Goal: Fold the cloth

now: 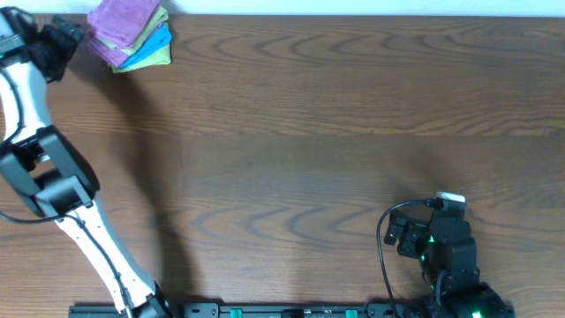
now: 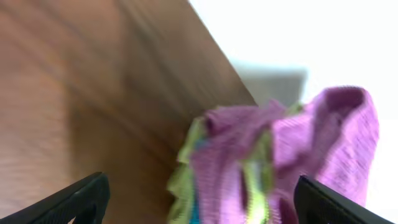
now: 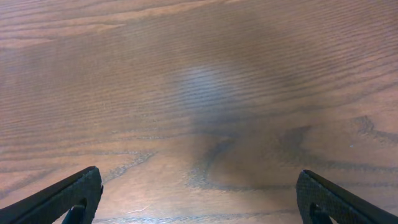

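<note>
The lilac cloth [image 1: 128, 25] lies folded on top of a small stack at the table's far left corner. In the blurred left wrist view it [image 2: 323, 143] fills the lower right part. My left gripper [image 1: 66, 37] is open and empty just left of the stack, its jaws [image 2: 202, 186] spread wide in front of the cloth without touching it. My right gripper [image 1: 402, 231] is open and empty at the near right, over bare wood [image 3: 199, 180].
Under the lilac cloth lie a bright blue folded cloth [image 1: 156, 41] and a lime-green one [image 1: 159, 58]; the green edge also shows in the left wrist view [image 2: 183, 168]. The stack sits near the wooden table's [image 1: 309, 132] far edge.
</note>
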Robot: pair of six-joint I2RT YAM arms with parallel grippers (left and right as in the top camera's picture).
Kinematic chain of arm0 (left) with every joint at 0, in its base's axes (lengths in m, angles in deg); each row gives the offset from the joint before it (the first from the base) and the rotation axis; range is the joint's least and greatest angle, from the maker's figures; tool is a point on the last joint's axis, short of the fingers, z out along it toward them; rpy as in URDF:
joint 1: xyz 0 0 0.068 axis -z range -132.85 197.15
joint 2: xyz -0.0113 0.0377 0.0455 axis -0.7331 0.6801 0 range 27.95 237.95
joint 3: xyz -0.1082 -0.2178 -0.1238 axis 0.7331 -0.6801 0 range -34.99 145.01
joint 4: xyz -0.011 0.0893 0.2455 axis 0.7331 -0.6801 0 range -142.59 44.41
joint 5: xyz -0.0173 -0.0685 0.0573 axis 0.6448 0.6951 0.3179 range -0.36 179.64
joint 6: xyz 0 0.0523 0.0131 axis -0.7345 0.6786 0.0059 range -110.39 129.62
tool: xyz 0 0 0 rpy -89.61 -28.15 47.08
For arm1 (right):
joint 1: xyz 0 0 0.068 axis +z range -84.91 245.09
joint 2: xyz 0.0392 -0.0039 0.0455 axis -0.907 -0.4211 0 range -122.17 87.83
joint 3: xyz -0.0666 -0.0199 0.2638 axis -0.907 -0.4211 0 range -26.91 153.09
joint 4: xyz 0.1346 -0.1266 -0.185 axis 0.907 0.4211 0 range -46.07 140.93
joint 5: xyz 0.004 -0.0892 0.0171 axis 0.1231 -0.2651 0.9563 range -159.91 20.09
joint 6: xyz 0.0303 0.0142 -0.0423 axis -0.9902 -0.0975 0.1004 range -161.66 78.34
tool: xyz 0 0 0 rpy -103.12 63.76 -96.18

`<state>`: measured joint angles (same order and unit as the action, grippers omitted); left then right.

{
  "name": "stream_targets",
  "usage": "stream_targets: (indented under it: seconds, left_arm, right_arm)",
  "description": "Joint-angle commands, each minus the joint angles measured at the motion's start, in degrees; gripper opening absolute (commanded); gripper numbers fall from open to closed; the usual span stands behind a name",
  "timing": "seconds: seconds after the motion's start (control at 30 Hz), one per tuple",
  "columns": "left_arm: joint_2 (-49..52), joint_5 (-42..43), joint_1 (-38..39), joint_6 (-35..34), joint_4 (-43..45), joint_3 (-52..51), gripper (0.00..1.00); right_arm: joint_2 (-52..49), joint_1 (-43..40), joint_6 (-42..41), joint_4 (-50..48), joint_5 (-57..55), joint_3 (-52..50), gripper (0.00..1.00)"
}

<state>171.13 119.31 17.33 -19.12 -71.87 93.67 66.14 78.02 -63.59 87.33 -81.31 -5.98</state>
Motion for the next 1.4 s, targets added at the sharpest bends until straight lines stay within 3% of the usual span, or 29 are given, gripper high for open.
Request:
stream_targets:
  seconds: [0.0,0.17,0.27,0.43,0.47,0.6,0.73,0.83,0.97,1.23,1.37]
  left_arm:
    - [-1.70,2.19,-1.92,-0.87,-1.20,1.27,0.96]
    - [-5.20,3.63,-2.40,2.23,-6.49,1.27,0.96]
    - [-11.08,3.91,-1.36,9.60,-13.94,1.27,0.96]
    - [-22.67,-4.44,3.10,18.38,-25.24,1.27,1.00]
    - [-24.87,-6.58,4.26,19.41,-27.36,1.27,0.93]
    - [-33.64,-7.67,11.17,24.57,-37.57,1.18,0.85]
    - [-39.93,-7.96,17.27,24.92,-48.33,0.52,0.68]
    - [-46.49,-10.32,20.98,24.85,-51.65,-2.16,0.64]
    - [-62.66,-17.94,24.83,21.16,-50.97,-12.41,0.72]
    - [-90.05,-17.07,25.38,17.03,-51.47,-28.41,0.96]
    - [-96.04,-15.98,25.35,16.68,-54.86,-30.91,0.96]
  right_arm:
    - [0.13,0.15,-0.76,-0.13,-0.57,-0.22,0.99]
    - [0.15,0.15,-0.76,-0.13,-0.57,-0.22,0.99]
    - [0.13,0.15,-0.76,-0.13,-0.57,-0.22,0.99]
    - [0.15,0.15,-0.76,-0.13,-0.57,-0.22,0.99]
    - [0.15,0.15,-0.76,-0.13,-0.57,-0.22,0.99]
    - [0.15,0.15,-0.76,-0.13,-0.57,-0.22,0.99]
    - [0.15,0.15,-0.76,-0.13,-0.57,-0.22,0.99]
    - [0.15,0.15,-0.76,-0.13,-0.57,-0.22,0.99]
    - [0.15,0.15,-0.76,-0.13,-0.57,-0.22,0.99]
    - [0.15,0.15,-0.76,-0.13,-0.57,-0.22,0.99]
    - [0.13,0.15,-0.76,-0.13,-0.57,-0.22,0.99]
